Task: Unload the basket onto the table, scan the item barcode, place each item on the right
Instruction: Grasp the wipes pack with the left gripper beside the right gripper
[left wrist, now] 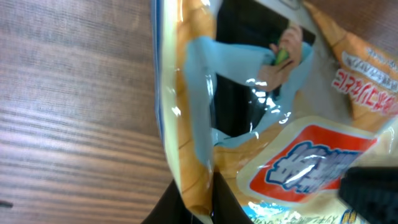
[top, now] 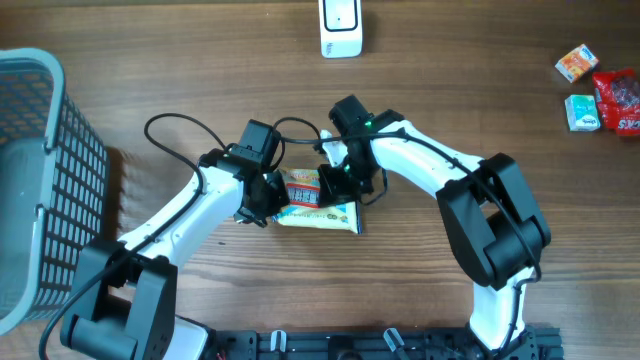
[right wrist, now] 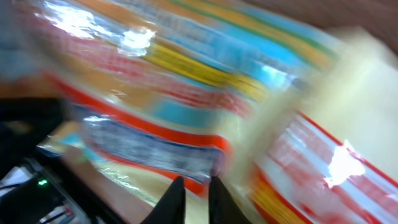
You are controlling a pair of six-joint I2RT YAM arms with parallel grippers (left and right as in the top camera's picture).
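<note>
Far left: grey mesh basket (top: 45,170), cut off by the frame edge, standing on the wooden table (top: 200,60) well apart from everything else.

Next over: left arm reaching in from the near edge toward mid-table. Left gripper (top: 274,206) clamped on the left end of the snack packet (top: 312,200). Seen close in the left wrist view: dark fingertips (left wrist: 222,202) pressed almost together at the bottom of the frame, pinching the packet's sealed edge. Glossy film there, yellow-orange with a pale blue figure, a red-bordered panel with blue lettering, red script toward the upper right. Bare wood grain to the left of it.

Centre: packet extending lengthwise between the two grippers, mid-table, nearer the robot than the scanner and apart from it. Cannot tell whether resting on the wood or raised just off it.

Just right of centre: right gripper (top: 338,185) at the packet's upper right part. Right wrist view badly blurred, yet shows two dark fingertips (right wrist: 174,198) close together at the bottom of the frame, part open over the packet's face: not grasping it yet. Bands of yellow, blue and red print smeared across that view.

At the far edge, above the grippers: white scanner (top: 341,28), standing alone.

Further right: right arm, white with black joints, arcing back to the near edge.

Far right: small orange box (top: 576,63), small green box (top: 582,112) and a red packet (top: 620,100), clustered near one another, well apart from the snack packet.
</note>
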